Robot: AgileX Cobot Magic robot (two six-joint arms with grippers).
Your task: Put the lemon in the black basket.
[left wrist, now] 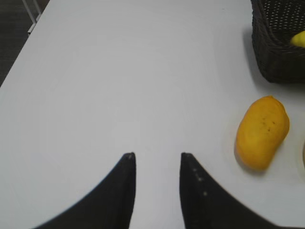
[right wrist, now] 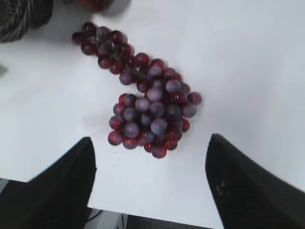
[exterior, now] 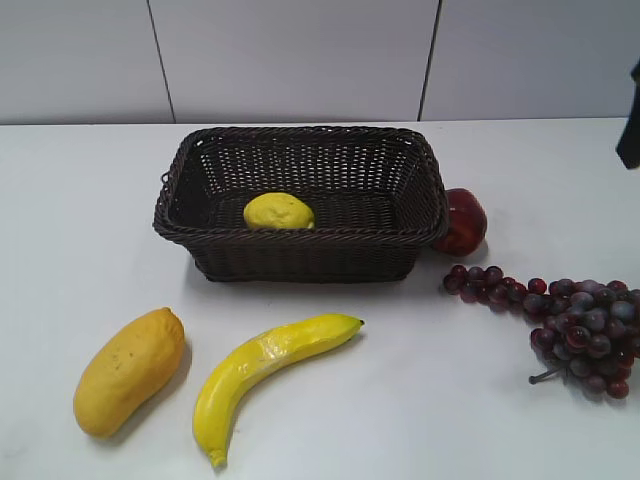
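The lemon (exterior: 278, 211) lies inside the black basket (exterior: 300, 233) at the back middle of the white table. In the left wrist view a sliver of the lemon (left wrist: 299, 39) shows inside the basket's corner (left wrist: 276, 62) at the top right. My left gripper (left wrist: 157, 155) is open and empty over bare table, left of the mango. My right gripper (right wrist: 150, 138) is wide open and empty above the table's near edge, just short of the grapes. Only a dark part of the right arm (exterior: 630, 120) shows at the exterior view's right edge.
A mango (exterior: 128, 370) and a banana (exterior: 265, 365) lie in front of the basket. A red apple (exterior: 462, 222) sits by the basket's right end. A bunch of dark red grapes (exterior: 575, 320) lies at the right. The mango also shows in the left wrist view (left wrist: 262, 132), the grapes in the right wrist view (right wrist: 147, 102).
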